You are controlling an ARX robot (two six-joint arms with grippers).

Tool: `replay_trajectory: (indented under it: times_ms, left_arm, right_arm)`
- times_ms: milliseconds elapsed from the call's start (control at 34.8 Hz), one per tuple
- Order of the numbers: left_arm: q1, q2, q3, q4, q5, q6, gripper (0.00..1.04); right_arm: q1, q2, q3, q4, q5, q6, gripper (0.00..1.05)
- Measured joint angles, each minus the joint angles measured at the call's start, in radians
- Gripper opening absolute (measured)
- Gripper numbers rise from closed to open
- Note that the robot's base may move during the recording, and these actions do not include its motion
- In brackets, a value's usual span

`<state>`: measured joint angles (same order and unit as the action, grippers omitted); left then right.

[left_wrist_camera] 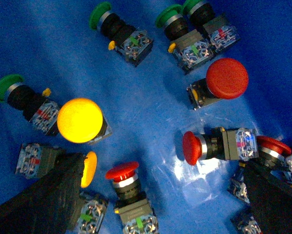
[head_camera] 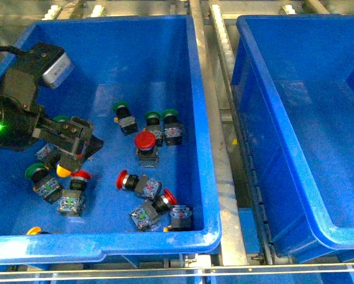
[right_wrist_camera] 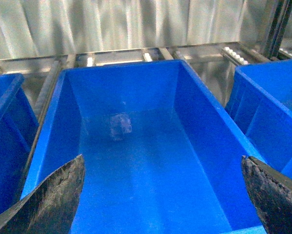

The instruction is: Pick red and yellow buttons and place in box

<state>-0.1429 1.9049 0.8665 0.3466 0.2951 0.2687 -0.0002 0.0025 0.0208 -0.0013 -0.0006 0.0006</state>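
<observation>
yellow button [left_wrist_camera: 80, 120] cap-up near one dark gripper finger [left_wrist_camera: 41, 197], seemingly untouched, among red buttons [left_wrist_camera: 227, 78]

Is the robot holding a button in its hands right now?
No, nothing is held. The left hand hangs open above the yellow button. The right hand is open too, over the empty box.

Rack: grey metal roller rail [head_camera: 229, 201], which ran from 12 towards 6 o'clock through the middle of the front view, lined at its far end with small white plastic rollers [head_camera: 220, 26]. Pale metal front crossbar [head_camera: 106, 275] lay at 6 o'clock. Backdrop: silvery corrugated sheet wall [right_wrist_camera: 136, 22] stood behind the rack. Light: cool, bluish, even.
</observation>
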Motion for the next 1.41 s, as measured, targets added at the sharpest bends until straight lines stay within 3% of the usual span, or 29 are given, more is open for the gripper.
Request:
replay_trajectory:
  times_ms: [403,1409]
  left_arm:
    - [-0.053,0.154,0.165,-0.105,0.088,0.035,0.97]
    - [-0.129,0.380,0.396,-0.122,0.074,0.072,0.97]
  right_arm:
    - [0.000,0.000,0.000,0.000,0.000,0.000,0.98]
    - [0.000,0.000,0.000,0.000,0.000,0.000,0.98]
